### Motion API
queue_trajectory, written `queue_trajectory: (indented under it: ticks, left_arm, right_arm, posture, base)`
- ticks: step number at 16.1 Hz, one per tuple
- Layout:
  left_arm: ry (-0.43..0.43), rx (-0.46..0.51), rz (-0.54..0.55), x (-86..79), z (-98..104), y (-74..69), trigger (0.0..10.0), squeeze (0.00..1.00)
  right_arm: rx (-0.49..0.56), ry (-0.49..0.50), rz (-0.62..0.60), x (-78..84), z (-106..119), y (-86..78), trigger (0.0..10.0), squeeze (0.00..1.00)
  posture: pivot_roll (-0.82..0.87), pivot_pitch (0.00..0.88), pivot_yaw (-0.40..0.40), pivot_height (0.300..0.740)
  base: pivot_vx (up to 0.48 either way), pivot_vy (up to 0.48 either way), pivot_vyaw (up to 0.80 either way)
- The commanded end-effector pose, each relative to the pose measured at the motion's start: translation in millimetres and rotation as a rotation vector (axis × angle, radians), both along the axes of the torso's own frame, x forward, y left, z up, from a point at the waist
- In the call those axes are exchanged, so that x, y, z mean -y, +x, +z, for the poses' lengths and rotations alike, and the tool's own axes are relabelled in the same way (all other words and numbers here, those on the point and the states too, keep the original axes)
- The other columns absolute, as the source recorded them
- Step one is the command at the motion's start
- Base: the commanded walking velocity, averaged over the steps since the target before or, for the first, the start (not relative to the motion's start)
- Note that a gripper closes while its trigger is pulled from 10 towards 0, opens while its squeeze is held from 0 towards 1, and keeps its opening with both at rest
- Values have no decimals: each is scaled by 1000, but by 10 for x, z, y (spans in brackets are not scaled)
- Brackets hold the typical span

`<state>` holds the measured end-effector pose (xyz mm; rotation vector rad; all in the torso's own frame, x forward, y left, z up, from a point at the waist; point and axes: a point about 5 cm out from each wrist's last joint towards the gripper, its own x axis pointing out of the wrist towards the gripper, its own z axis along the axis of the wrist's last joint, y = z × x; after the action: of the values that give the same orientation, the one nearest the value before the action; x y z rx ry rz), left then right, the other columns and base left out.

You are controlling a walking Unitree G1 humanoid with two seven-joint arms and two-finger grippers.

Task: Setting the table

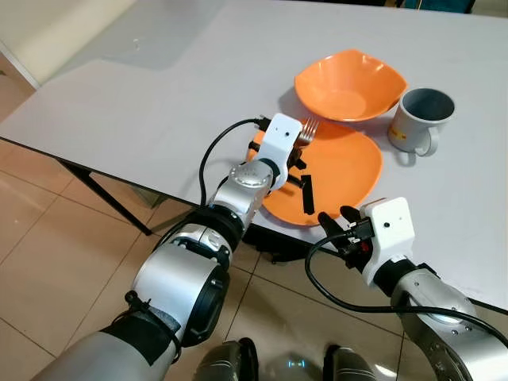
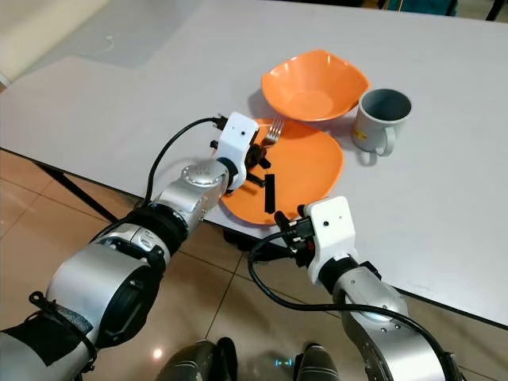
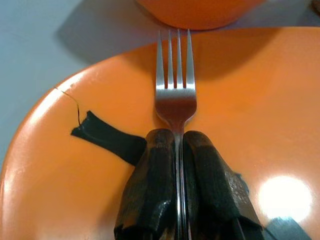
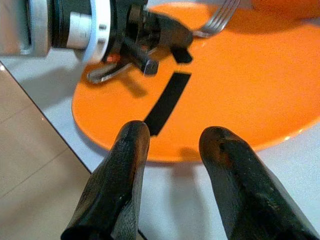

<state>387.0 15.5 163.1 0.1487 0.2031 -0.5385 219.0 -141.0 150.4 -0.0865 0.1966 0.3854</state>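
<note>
I have the left gripper (image 3: 176,165) clenched on a metal fork (image 3: 175,95), its two black fingers (image 3: 150,185) pressed against the handle from either side. The fork's long axis runs away from me, tines pointing toward the far side of the table, and it hangs over the far-left part of the orange plate (image 1: 349,171). The tine tips come close to the orange bowl (image 1: 349,83), which sits just beyond the plate and touches or overlaps its far edge. A grey mug (image 1: 421,119) stands to the right of the bowl, handle turned toward me.

From the head cameras I only get the tines poking past the white wrist housing. The left wrist view gives me the grip itself and a thin thread near the plate's rim. A strip of black tape (image 1: 308,194) lies on the plate.

My right gripper (image 4: 172,150) is released, fingers spread apart, hovering at the near edge of the grey table (image 1: 159,87) just short of the plate rim and holding nothing.
</note>
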Motion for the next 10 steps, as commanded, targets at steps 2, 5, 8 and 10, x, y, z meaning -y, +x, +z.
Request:
queue_trajectory:
  ticks: [2,5,8,10]
  left_arm:
    - [33,-53,38,-57,-117,-14,10000,0]
    - [60,-48,66,-81,-134,-9,10000,1000]
    - [56,-54,57,-65,-136,-16,10000,1000]
    - [36,-40,69,-63,-94,-1,10000,1000]
  right_arm:
    - [3,2,19,-31,31,-44,10000,0]
    - [-1,0,28,-22,23,-29,10000,0]
    - [7,-6,29,-11,29,18,10000,0]
    - [21,-14,25,11,49,61,10000,0]
  posture:
    - [-107,225,175,740]
    - [-102,213,173,740]
    - [-97,197,172,740]
    - [-93,177,172,740]
  base:
    - [0,0,0]
    - [0,0,0]
    - [0,0,0]
    - [0,0,0]
